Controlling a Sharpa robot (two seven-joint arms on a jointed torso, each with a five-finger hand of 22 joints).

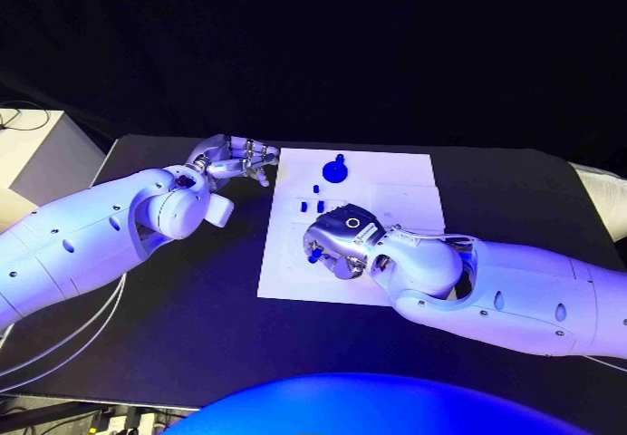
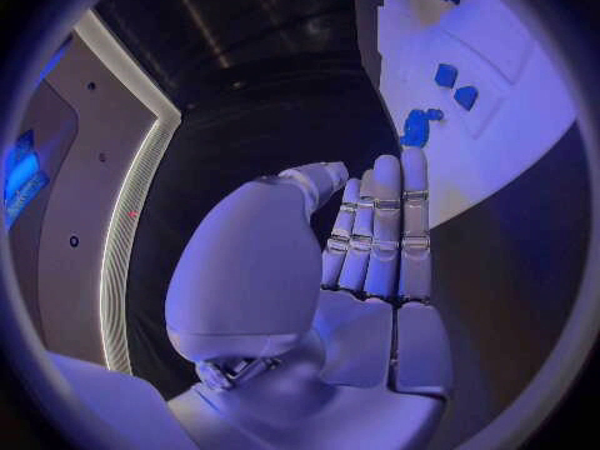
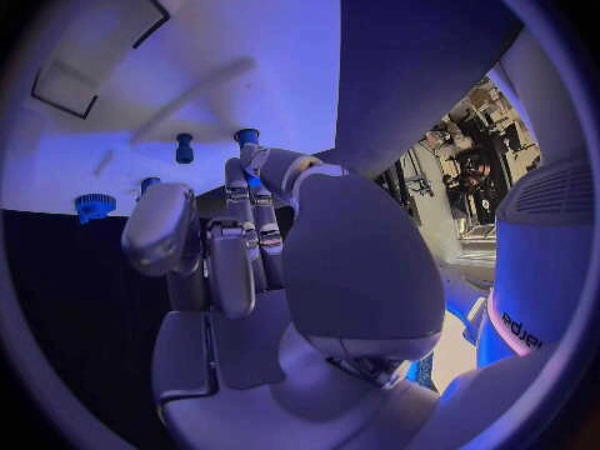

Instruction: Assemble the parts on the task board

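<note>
Parts [image 1: 334, 169] on task board [image 1: 392, 172] — left hand [image 1: 236, 161] empty, fingers straight; right hand [image 1: 337, 243] holding a small blue piece.

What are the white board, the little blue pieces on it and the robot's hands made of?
The task board looks like matte white plastic or painted sheet: flat and even, without glare. The blue parts look like moulded or printed plastic, solid in colour, though the coloured light leaves this open. The left hand and right hand look like silvery metal or metallised plastic, with a soft sheen.
</note>
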